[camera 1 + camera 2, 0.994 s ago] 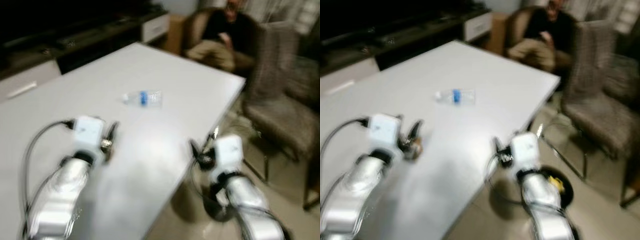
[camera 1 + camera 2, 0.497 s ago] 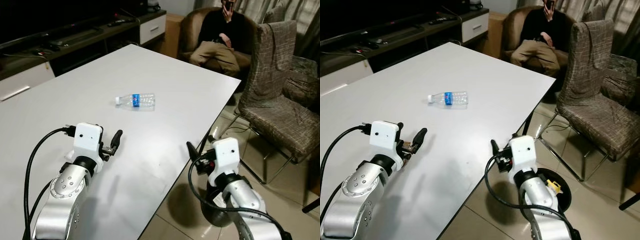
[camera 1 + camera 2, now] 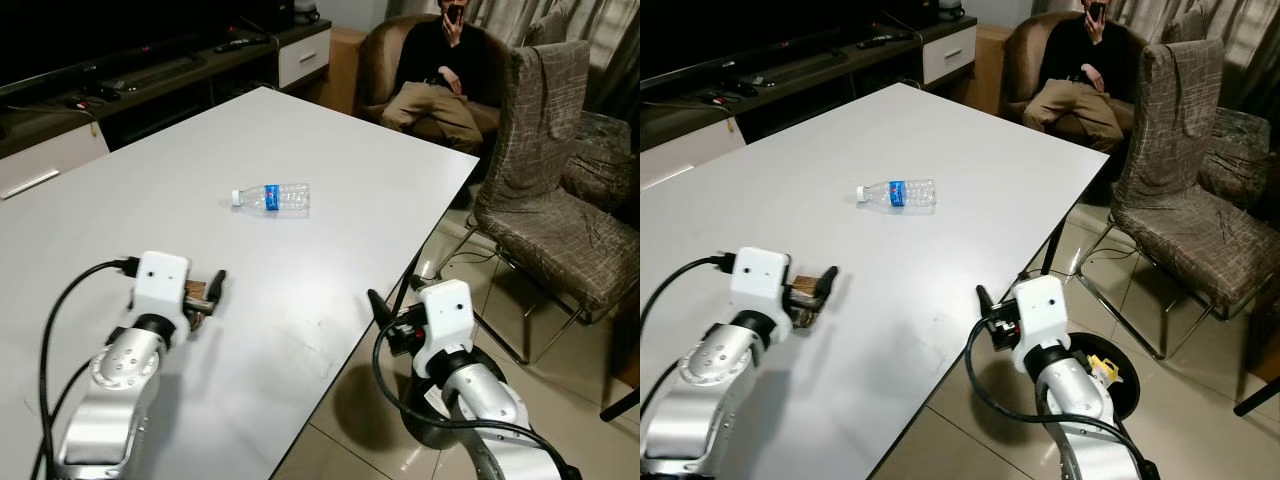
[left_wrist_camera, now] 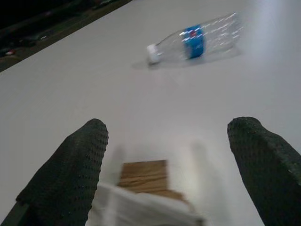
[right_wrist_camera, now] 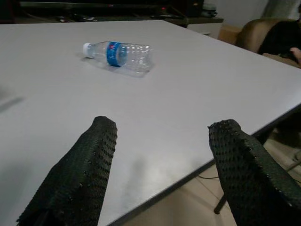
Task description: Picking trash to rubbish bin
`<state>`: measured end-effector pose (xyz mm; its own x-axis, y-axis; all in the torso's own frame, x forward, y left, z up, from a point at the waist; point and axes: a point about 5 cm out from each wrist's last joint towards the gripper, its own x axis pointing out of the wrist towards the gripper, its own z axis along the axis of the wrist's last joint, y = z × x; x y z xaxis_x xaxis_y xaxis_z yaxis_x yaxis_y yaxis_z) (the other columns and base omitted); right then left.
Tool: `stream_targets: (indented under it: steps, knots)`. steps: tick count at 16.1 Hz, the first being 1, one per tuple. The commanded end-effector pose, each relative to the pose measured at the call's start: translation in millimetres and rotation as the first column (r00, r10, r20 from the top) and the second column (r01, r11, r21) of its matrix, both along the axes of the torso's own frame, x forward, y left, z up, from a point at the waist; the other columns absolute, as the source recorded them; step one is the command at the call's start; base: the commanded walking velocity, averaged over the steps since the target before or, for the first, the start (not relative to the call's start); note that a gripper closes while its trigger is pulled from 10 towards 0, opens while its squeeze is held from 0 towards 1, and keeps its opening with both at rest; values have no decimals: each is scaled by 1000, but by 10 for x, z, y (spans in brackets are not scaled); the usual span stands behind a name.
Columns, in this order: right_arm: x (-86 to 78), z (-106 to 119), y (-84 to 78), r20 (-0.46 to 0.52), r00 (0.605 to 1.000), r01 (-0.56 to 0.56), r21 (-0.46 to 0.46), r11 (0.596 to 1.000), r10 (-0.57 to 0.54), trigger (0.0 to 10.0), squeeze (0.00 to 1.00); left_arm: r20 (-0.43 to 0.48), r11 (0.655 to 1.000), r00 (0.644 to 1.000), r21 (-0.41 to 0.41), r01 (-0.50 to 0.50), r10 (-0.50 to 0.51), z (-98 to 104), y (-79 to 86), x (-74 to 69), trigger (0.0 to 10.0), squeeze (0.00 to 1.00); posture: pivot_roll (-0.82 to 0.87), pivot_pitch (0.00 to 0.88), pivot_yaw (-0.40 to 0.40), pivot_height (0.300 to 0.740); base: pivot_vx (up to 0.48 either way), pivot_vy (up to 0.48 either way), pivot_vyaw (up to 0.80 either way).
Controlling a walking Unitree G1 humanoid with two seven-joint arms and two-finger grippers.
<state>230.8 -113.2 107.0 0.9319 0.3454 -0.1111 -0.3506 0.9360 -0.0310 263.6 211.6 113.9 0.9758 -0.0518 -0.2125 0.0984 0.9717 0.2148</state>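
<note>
The job looked barely begun. A plastic bottle [image 3: 270, 198] lay on its side on the white table [image 3: 380, 170], well ahead of both arms and touched by neither. The left gripper [image 4: 162, 181] hung low over the table with its fingers spread wide; in the left wrist view a small brown and white piece of litter [image 4: 143, 176] sat on the table between them, not yet pinched, as far as could be judged. The right gripper [image 5: 162, 169] was at the table's near edge, likewise wide open and holding nothing. A dark round bin [image 3: 1118, 385] with something yellow inside stood on the floor beside the right arm. A person [image 3: 440, 75] sat in an armchair beyond the table. Still to do: close on the litter, carry it to the bin, then fetch the bottle
</note>
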Motion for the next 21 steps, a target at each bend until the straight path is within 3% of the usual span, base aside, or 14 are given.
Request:
stream_targets:
  steps: [1,3,7,10,14,16,17,18,21]
  knots:
    - [16,4,28,-6,1000,-13,10,1000,13,10000,0,8,1000,1000,14,-14,13,20,51,30,10000,1000,-6,0,-11,740,0,0,0]
    - [1,-20,75,-19,999,-39,9,999,39,10000,0,-23,1000,999,5,-22,22,-6,97,26,10000,1000,-4,0,-6,740,0,0,0]
    - [-33,-48,79,-33,998,-49,5,999,49,10000,0,-106,980,988,-155,-126,110,-136,188,-2,10000,1000,-6,0,-5,740,0,0,0]
    - [-30,-48,57,-34,998,-46,-1,999,46,10000,0,-145,939,979,-290,-183,145,-146,180,-46,10000,1000,-8,0,-7,740,0,0,0]
    - [-43,-58,58,-39,998,-53,-6,999,53,10000,0,-185,930,955,-248,-273,231,-155,333,-160,10000,1000,-3,0,-10,740,0,0,0]
    - [-50,-60,62,-38,998,-56,-8,998,56,10000,0,-140,917,952,-262,-301,273,-65,449,-171,10000,1000,-4,0,-7,740,0,0,0]
    - [-51,-59,63,-37,998,-57,-8,998,56,10000,0,-90,905,958,-314,-287,272,22,472,-160,10000,1000,-3,0,-7,740,0,0,0]
    - [-51,-58,63,-37,998,-56,-7,998,56,10000,0,-31,895,976,-393,-211,217,128,432,-150,10000,1000,-2,0,-8,740,0,0,0]
    - [-56,-56,73,-36,997,-61,-7,998,61,10000,0,6,907,999,-421,-26,32,223,340,-232,10000,1000,0,0,-5,740,0,0,0]
